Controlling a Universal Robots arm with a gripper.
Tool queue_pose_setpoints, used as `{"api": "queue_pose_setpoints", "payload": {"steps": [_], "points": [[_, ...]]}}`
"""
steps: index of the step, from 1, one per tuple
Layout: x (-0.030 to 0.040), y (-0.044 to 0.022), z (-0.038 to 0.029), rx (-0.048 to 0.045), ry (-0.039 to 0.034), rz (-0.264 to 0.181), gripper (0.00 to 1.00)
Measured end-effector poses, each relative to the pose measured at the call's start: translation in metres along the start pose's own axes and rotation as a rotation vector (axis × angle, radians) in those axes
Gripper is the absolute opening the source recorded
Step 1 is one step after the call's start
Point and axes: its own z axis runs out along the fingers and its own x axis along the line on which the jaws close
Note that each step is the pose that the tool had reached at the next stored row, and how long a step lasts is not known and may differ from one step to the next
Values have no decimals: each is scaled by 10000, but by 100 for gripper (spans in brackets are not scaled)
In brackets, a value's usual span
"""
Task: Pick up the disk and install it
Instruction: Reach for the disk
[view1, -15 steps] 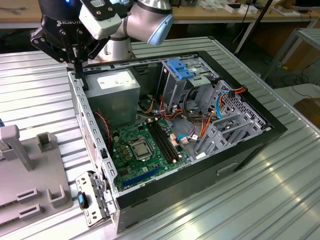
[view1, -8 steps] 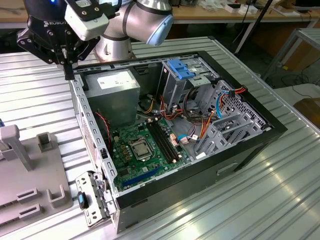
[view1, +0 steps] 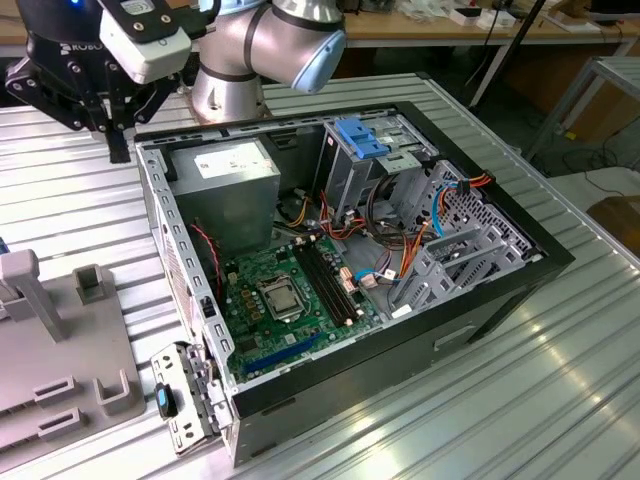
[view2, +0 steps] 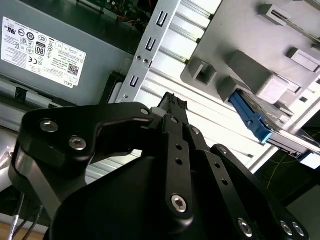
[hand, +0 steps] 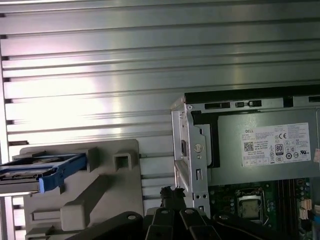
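The disk (hand: 42, 171), a grey drive in a bright blue carrier, lies on the edge of a grey fixture (hand: 112, 200). The second wrist view shows the disk (view2: 260, 122) sticking out from the fixture (view2: 235, 30). My gripper (view1: 118, 150) hangs over the ribbed metal table at the exterior view's upper left, just outside the corner of the open computer case (view1: 340, 270). Its black fingers point down and are shut with nothing between them, as both wrist views show (view2: 172, 101) (hand: 169, 192). The disk lies well apart from the gripper.
Inside the case are a grey power supply (view1: 225, 185), a green motherboard (view1: 290, 295), a tall metal drive cage with a blue bracket (view1: 360, 135) and bundles of cables (view1: 400, 250). The grey fixture (view1: 60, 350) with upright blocks stands at the exterior view's left.
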Motion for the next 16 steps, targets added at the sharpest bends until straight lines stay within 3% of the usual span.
{"api": "queue_pose_setpoints", "payload": {"steps": [16], "points": [[308,-21,-6,3,32,-3,11]]}}
